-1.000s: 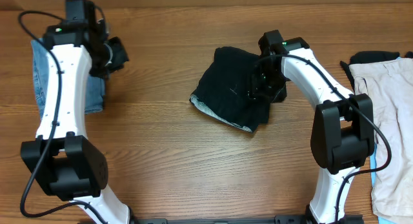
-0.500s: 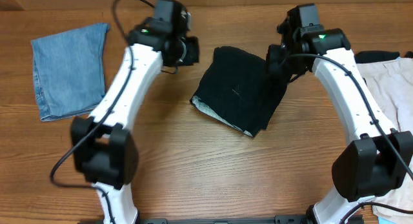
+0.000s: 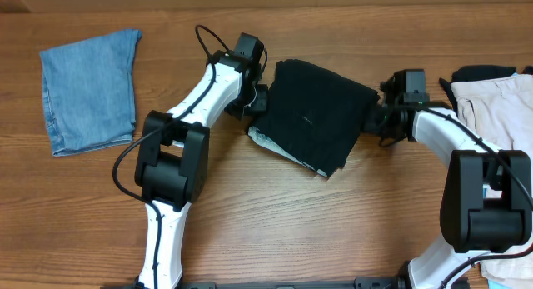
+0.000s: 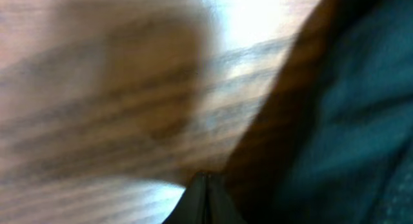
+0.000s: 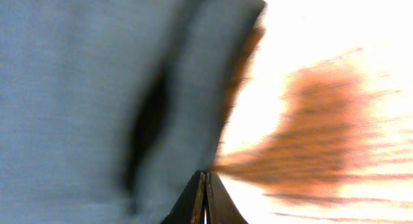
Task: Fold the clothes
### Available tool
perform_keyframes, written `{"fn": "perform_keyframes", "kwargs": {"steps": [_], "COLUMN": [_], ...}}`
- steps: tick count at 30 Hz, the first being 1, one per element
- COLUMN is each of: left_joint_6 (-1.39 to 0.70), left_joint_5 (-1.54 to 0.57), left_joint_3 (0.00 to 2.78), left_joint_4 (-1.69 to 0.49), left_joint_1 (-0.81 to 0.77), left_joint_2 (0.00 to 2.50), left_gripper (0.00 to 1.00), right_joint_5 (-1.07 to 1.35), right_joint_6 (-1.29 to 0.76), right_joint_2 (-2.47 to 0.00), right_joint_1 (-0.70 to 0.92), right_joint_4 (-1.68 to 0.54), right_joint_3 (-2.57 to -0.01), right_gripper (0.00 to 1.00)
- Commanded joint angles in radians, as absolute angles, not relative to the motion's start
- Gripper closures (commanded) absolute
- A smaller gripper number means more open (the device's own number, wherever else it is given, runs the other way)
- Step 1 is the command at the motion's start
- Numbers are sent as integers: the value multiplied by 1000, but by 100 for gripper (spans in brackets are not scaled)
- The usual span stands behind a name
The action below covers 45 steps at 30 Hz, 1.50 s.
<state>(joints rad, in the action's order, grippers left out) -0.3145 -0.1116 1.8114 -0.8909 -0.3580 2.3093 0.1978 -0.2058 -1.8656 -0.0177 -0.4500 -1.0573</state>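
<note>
The black garment (image 3: 315, 114) lies folded in the middle of the table, a pale lining showing along its lower left edge. My left gripper (image 3: 253, 107) sits low at its left edge; in the left wrist view the gripper (image 4: 205, 180) is shut, tips on the wood beside the dark cloth (image 4: 361, 121). My right gripper (image 3: 375, 121) is at the garment's right edge. In the right wrist view that gripper (image 5: 205, 177) is shut too, its tips right at the border of the washed-out cloth (image 5: 97, 88). No cloth shows between either pair of fingers.
A folded light-blue denim piece (image 3: 90, 89) lies at the far left. A beige garment (image 3: 500, 131) spreads along the right edge, with another dark piece (image 3: 483, 72) above it.
The left arm has swung from over the denim to the black garment's left edge. The right gripper left the top of the garment, shut, and dropped to its right edge.
</note>
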Motion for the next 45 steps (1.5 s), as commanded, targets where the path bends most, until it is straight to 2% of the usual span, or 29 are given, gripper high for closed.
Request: {"fn": "perform_keyframes", "kwargs": {"steps": [1,3,6,11,14,20,25,28,30,31,32,33,34,45], "left_joint_6": [-283,-284,-255,-73,-74,-74,-79,-94,-120,-140,-147,-151,-154,-142], "left_joint_5": [40,55,27,-418,-440,-378,-348,-292,-220,-184,-167,-165,-165,-155], "left_joint_3": [1864,1958,2101,2097,2097,2097,2112,2207,2260,2281,2290,2290,2286,2018], "left_joint_4": [-915,-973,-1081,-1166,-1168,-1174,-1177,-1255,-1325,-1364,-1401,-1431,-1463,-1259], "left_joint_1": [-358,-358,-358,-352,-359,-365,-374,-372,-372,-372,-372,-371,-372,-440], "left_joint_2": [2302,2246,2141,2200,2290,2489,2498,2442,2399,2382,2366,2360,2363,2367], "left_gripper": [96,96,96,96,96,96,96,96,87,72,45,6,0,0], "right_joint_5": [157,159,168,374,484,491,440,427,426,419,419,419,419,408], "right_joint_6": [-204,-205,-204,-170,-166,-148,-148,-148,-148,-148,-148,-149,-149,-149], "right_joint_2": [-1864,-1864,-1850,-1782,-1784,-1865,-2025,-2058,-2058,-2058,-2058,-2058,-2059,-2058], "right_joint_1": [-26,-26,-26,-23,-22,-21,-20,-20,-20,-20,-20,-20,-20,-20], "right_joint_4": [-387,-375,-500,-743,-716,-626,-594,-587,-588,-588,-588,-588,-590,-599], "right_joint_3": [-983,-983,-1083,-1300,-1296,-1293,-1269,-1269,-1269,-1269,-1269,-1269,-1269,-1269], "right_gripper": [96,96,96,96,96,96,96,96,96,96,96,96,96,96]}}
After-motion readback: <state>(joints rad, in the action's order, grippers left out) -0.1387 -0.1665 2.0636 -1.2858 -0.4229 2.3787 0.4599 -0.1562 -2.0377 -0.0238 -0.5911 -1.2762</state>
